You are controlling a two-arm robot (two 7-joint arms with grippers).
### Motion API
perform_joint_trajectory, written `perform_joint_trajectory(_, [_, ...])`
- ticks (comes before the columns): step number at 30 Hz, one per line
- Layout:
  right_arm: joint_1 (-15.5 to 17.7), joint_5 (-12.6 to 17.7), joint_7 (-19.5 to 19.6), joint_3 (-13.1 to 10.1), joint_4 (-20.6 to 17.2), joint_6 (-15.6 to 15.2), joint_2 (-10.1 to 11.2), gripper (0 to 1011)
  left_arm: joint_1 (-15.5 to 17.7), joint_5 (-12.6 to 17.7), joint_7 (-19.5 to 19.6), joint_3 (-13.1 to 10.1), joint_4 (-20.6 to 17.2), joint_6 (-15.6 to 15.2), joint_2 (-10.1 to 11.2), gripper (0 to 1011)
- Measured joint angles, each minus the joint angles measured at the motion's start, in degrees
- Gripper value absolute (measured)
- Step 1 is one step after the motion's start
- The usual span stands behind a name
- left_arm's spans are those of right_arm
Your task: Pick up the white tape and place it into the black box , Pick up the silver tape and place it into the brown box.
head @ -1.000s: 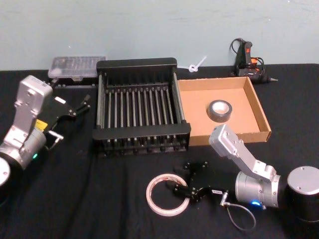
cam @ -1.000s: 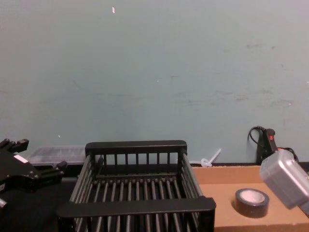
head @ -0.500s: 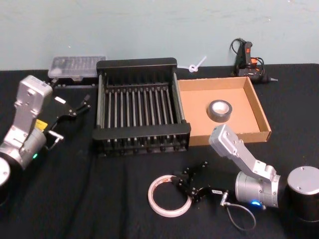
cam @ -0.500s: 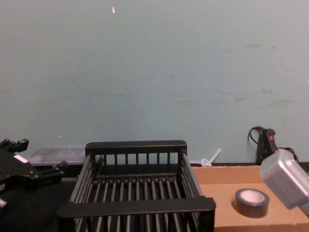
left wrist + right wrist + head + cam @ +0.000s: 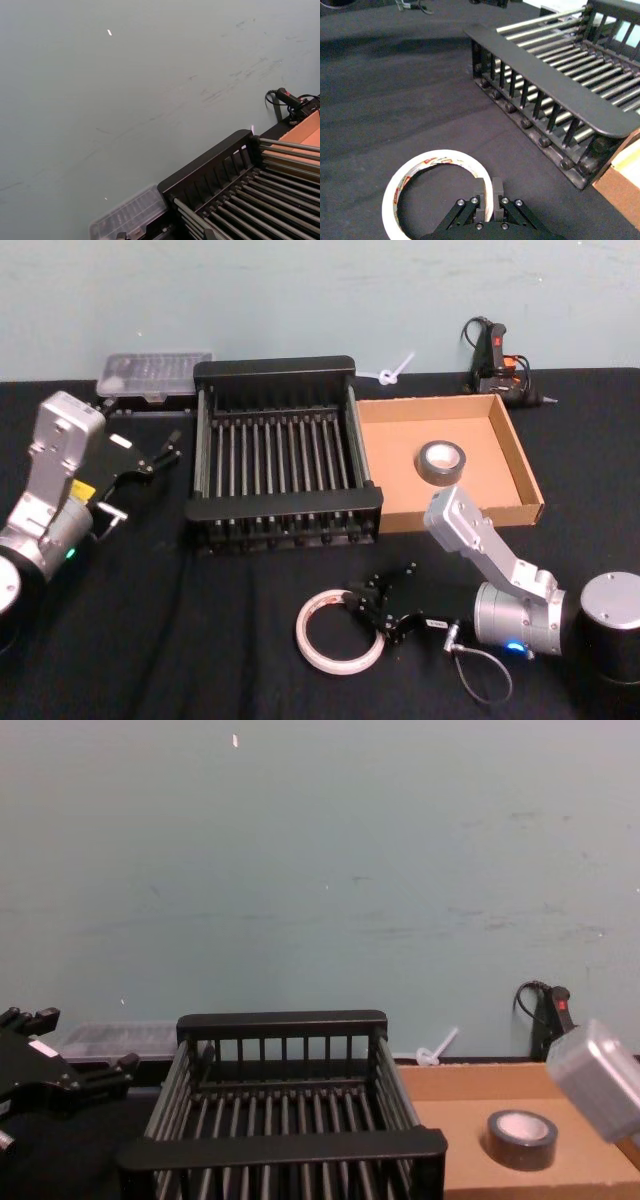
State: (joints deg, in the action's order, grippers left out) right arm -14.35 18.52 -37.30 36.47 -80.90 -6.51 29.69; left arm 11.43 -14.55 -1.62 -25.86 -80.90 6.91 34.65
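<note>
Head view: the right gripper (image 5: 368, 602) is low on the near table, fingers pinched on the right rim of the white tape (image 5: 337, 631), which lies flat near the black box (image 5: 283, 455). The silver tape (image 5: 441, 460) sits in the brown box (image 5: 512, 455), far right. The left gripper (image 5: 160, 453) idles at left, open.

Right wrist view: both fingers (image 5: 497, 192) clamp the white tape's (image 5: 437, 190) wall, nearly closed.

Chest view: the silver tape (image 5: 521, 1139) rests in the brown box (image 5: 470, 1085).
</note>
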Motion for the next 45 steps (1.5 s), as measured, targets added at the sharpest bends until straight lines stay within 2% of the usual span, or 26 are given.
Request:
perform_joint_trajectory(8, [0.6, 1.6, -1.2, -0.8, -2.2, 1.1, 1.2, 96, 0.0, 0.0, 0.0, 0.0, 0.0, 0.0, 0.0, 1001])
perform_joint_trajectory(17, [0.9, 3.3, -2.4, -1.7, -6.2, 2.7, 3.4, 97, 0.0, 0.0, 0.0, 0.0, 0.0, 0.0, 0.0, 1001])
perform_joint_trajectory(28, [-0.4, 4.8, -2.7, -3.0, -8.6, 4.1, 4.9, 97, 0.0, 0.0, 0.0, 0.0, 0.0, 0.0, 0.0, 1001])
perform_joint_trajectory(37, [-3.1, 4.8, -2.6, -3.1, -7.8, 4.5, 4.4, 96, 0.0, 0.0, 0.0, 0.0, 0.0, 0.0, 0.0, 1001])
perform_joint_trajectory(45, [-6.5, 4.2, -0.6, -3.2, -5.2, 3.3, 2.3, 96, 0.0, 0.0, 0.0, 0.0, 0.0, 0.0, 0.0, 1001])
